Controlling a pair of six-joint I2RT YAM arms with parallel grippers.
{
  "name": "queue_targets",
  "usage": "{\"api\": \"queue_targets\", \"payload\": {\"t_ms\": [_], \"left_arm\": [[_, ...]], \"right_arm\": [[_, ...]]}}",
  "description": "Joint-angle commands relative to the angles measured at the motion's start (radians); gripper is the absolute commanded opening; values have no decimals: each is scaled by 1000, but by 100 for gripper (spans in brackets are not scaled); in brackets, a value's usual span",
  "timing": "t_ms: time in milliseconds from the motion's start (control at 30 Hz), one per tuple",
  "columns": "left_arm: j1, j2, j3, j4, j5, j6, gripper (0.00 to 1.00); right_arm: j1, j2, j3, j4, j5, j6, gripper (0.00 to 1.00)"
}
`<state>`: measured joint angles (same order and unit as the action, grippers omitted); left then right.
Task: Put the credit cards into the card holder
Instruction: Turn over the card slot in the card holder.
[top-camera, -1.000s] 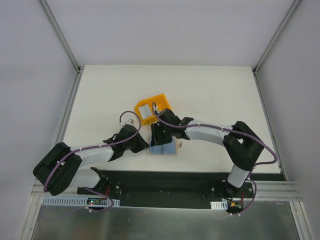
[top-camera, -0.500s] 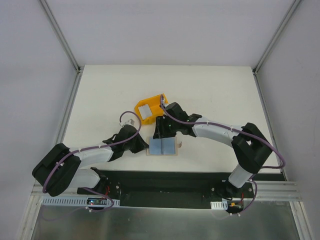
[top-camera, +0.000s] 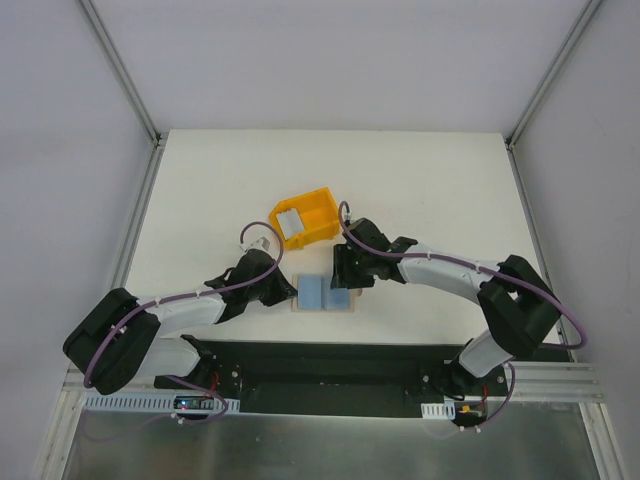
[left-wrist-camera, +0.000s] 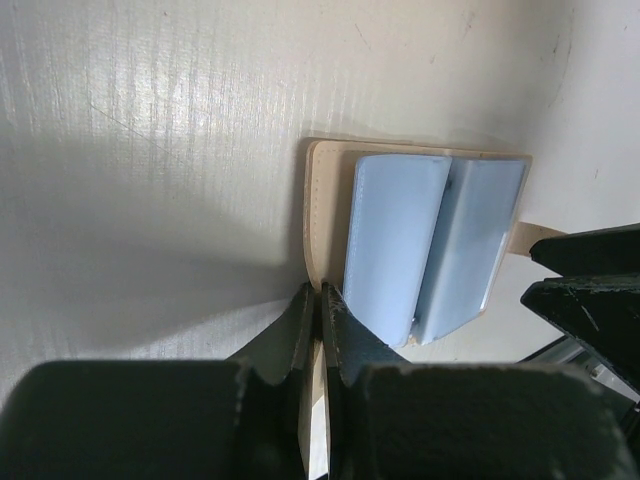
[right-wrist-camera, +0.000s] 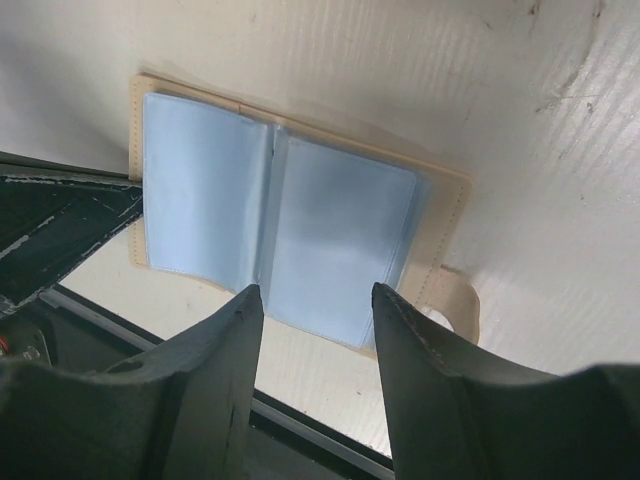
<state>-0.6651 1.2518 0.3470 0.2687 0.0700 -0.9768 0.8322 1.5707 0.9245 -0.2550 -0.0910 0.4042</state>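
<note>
Because the holder (top-camera: 325, 293), lying open at the near edge of the table (top-camera: 200, 200), looks soft and apt to fold, the left gripper (left-wrist-camera: 318, 300) clamps its left rim while the right gripper (right-wrist-camera: 318, 292) hangs over it, fingers apart. Farther, a card (top-camera: 289, 219) lies in the bin (top-camera: 318, 212): probably thin, stiff and slick, best pinched by one edge.

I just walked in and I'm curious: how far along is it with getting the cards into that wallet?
Done: the card holder lies open flat, pale blue sleeves up. In hand: the left gripper pinches its beige edge; the right gripper hovers open and empty above it. Left: a card sits in the yellow bin, not yet moved. Whether the sleeves hold cards, I cannot tell.
</note>
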Motion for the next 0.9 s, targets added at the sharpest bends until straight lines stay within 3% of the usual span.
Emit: {"api": "queue_targets", "payload": {"t_ms": [0,867], "left_arm": [[13,-12,14,-9,-4,26,0],[13,6,10,6,10,18,0]], "right_arm": [[5,-34,-1,-18,23,28,51],[30,160,56,48,-111,42,50]]}}
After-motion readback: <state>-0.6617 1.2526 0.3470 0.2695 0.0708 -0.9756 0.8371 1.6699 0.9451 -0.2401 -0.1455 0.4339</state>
